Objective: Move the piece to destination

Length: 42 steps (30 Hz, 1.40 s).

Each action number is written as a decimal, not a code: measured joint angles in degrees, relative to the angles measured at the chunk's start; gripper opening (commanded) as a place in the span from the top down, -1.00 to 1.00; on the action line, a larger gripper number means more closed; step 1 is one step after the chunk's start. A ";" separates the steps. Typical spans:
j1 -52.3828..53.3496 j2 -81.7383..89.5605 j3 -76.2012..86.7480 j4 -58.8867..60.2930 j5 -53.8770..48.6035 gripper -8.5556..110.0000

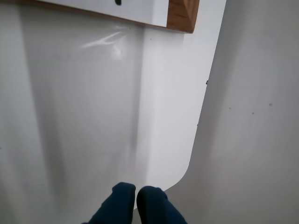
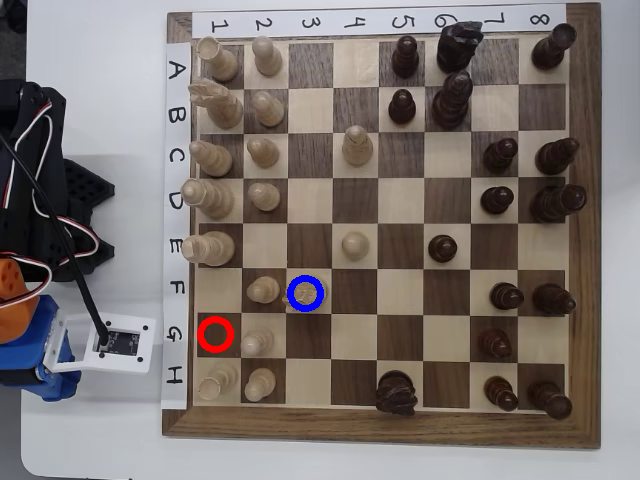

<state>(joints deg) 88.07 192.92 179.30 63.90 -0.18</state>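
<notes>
In the overhead view the small cream knight (image 2: pixel 313 290) stands on the light square marked by the blue ring (image 2: pixel 305 293), in row F, column 3; the ring partly covers it. The dark square with the red ring (image 2: pixel 215 334) is bare. My gripper (image 2: pixel 45 378) is folded back off the board, at the lower left beside the arm base. In the wrist view its two blue fingers (image 1: pixel 122 200) meet at the bottom edge, so the gripper (image 1: pixel 136 189) is shut and holds nothing. That view shows only white table, grey floor and one wooden board corner (image 1: pixel 183 16); the knight is out of it.
Cream pawns stand next to the ringed squares (image 2: pixel 263 290) (image 2: pixel 257 342), with more cream pieces down columns 1 and 2. Dark pieces (image 2: pixel 443 247) fill the right side. The arm base (image 2: pixel 40 190) and a white camera module (image 2: pixel 120 342) sit left of the board. The table's rounded corner (image 1: pixel 187 172) lies near the fingers.
</notes>
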 measured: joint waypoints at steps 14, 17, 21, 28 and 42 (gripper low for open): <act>0.00 0.00 0.00 0.00 0.00 0.86; 0.00 0.00 0.00 0.00 0.00 0.86; 0.00 0.00 0.00 0.00 0.00 0.86; 0.53 0.00 0.00 0.00 0.00 0.86; 2.55 0.00 0.00 0.00 0.18 0.86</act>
<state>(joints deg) 90.62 192.92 179.30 63.90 0.00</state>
